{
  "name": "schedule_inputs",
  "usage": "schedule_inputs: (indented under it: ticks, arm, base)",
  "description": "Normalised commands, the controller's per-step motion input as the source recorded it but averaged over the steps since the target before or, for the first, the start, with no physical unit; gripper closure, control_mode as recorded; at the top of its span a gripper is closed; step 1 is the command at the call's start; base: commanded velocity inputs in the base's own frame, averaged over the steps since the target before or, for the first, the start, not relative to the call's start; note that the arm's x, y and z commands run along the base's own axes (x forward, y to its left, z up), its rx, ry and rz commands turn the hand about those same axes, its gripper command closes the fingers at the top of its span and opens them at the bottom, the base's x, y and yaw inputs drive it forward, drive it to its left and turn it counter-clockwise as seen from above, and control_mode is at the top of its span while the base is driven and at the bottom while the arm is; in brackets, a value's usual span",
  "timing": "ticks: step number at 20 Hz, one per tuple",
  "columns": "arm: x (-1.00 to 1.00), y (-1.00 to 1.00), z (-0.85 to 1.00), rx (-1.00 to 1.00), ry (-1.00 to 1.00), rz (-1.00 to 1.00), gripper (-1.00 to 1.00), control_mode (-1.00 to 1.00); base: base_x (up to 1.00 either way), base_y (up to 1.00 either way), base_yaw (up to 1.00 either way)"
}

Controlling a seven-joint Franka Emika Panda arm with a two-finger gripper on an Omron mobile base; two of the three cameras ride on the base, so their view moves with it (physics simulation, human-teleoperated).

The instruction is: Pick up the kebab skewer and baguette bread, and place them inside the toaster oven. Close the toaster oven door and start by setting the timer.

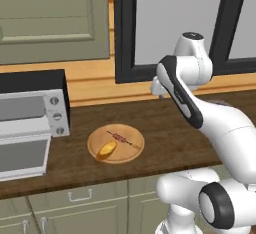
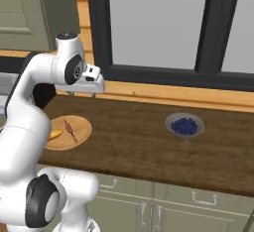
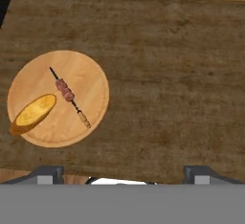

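Observation:
A round wooden plate [image 1: 127,153] on the dark wood counter carries the kebab skewer [image 1: 123,139] and the golden baguette bread [image 1: 106,150]. In the hand view the kebab skewer [image 3: 70,96] lies diagonally at the plate's middle, with the baguette bread [image 3: 34,112] at the plate's left rim. The toaster oven [image 1: 31,109] stands at the counter's left end, and its door [image 1: 22,156] is dropped open. My gripper [image 3: 124,174] hangs high above the counter, to the right of the plate. It is open and its fingertips [image 3: 45,173] stand wide apart with nothing between them.
A grey bowl of blueberries [image 2: 184,125] sits on the counter to the right. A dark-framed window [image 2: 163,28] rises behind the counter. The oven's knobs [image 1: 57,115] form a column on its right side. Cabinet drawers [image 1: 80,195] lie below the counter edge.

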Motion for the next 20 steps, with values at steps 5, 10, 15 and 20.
schedule_inputs:
  ticks: [5,10,15,20]
  arm:
    - [0.0,0.0,0.0,0.0,0.0,0.0,-1.0,1.0]
    - [0.0,0.0,0.0,0.0,0.0,0.0,-1.0,1.0]
    - [0.0,0.0,0.0,0.0,0.0,0.0,-1.0,1.0]
    - [0.0,0.0,0.0,0.0,0.0,0.0,-1.0,1.0]
  base:
    - [0.0,0.8,0.0]
    - [0.0,0.67,0.0]
    - [0.02,0.49,0.0]
    - [0.02,0.18,0.0]
